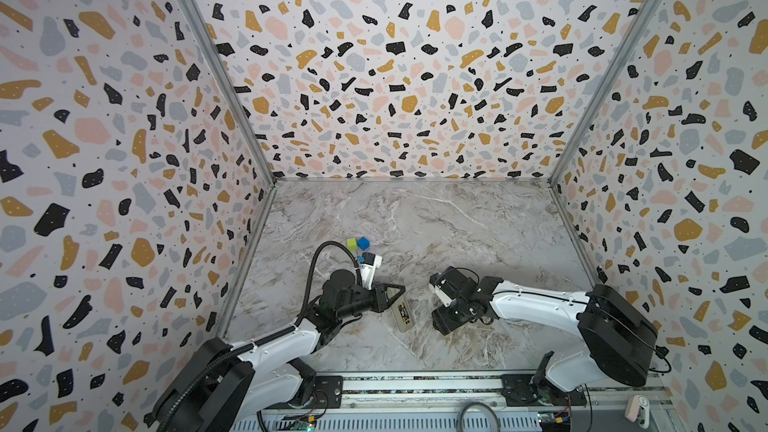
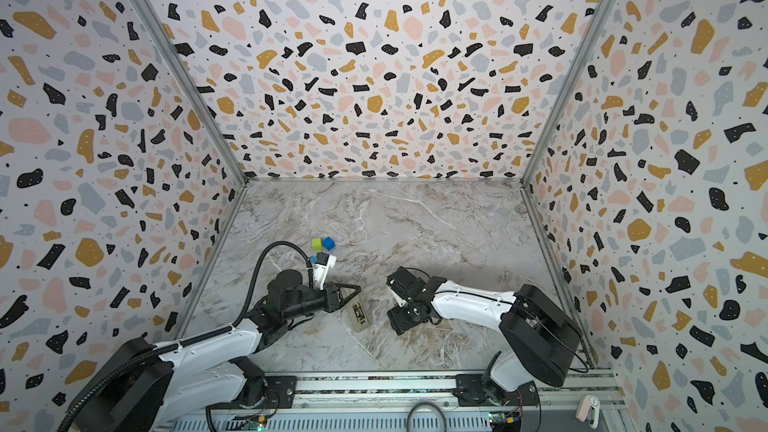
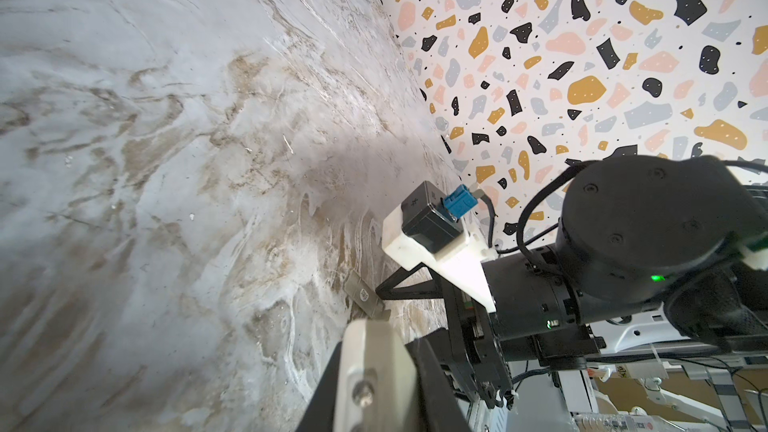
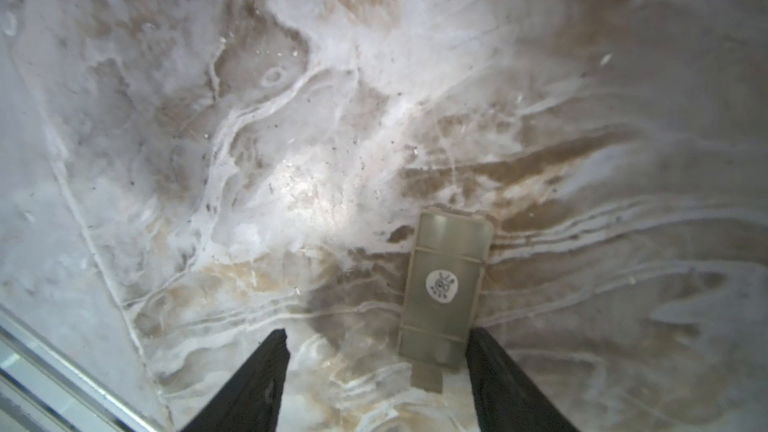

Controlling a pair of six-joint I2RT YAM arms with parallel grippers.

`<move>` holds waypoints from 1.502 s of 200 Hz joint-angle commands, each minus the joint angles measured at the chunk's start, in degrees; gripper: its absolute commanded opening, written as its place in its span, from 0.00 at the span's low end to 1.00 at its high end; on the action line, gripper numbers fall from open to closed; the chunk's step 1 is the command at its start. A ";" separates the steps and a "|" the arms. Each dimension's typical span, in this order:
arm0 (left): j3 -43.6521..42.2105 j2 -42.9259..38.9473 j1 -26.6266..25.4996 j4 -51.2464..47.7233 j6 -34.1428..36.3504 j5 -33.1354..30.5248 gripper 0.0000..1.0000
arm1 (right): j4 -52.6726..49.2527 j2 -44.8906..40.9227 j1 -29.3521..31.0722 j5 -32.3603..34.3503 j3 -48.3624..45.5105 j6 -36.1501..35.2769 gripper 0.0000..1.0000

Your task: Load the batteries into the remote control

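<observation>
Two near the remote control (image 1: pixel 402 316): left gripper (image 1: pixel 402 289) clenched on it, right gripper (image 4: pixel 378 332) released; open marble (image 1: pixel 457 234) beyond.

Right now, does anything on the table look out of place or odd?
Nothing looks spilled or broken. Two things stand out: a green cube and a blue cube sit side by side on the marble table, unrelated to the remote control, and I can't spot any loose batteries.

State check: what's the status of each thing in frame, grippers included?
left gripper: shut on the remote control, holding it up
right gripper: open over the battery cover, not gripping
remote control: held above the table, battery compartment open
green cube, blue cube: side by side on the table
batteries: visible in the remote control's compartment
</observation>
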 commanded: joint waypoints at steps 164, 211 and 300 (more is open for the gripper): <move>1.83 -0.48 -0.29 1.81 1.24 -0.32 0.00 | -5.04 3.54 0.72 7.23 6.09 1.77 0.52; 1.83 -0.59 -0.30 1.78 1.27 -0.33 0.00 | -3.64 4.15 0.31 6.70 4.66 1.71 0.50; 1.47 -0.76 -0.30 1.75 1.11 -0.60 0.00 | -3.42 4.87 0.31 7.61 4.14 1.41 0.48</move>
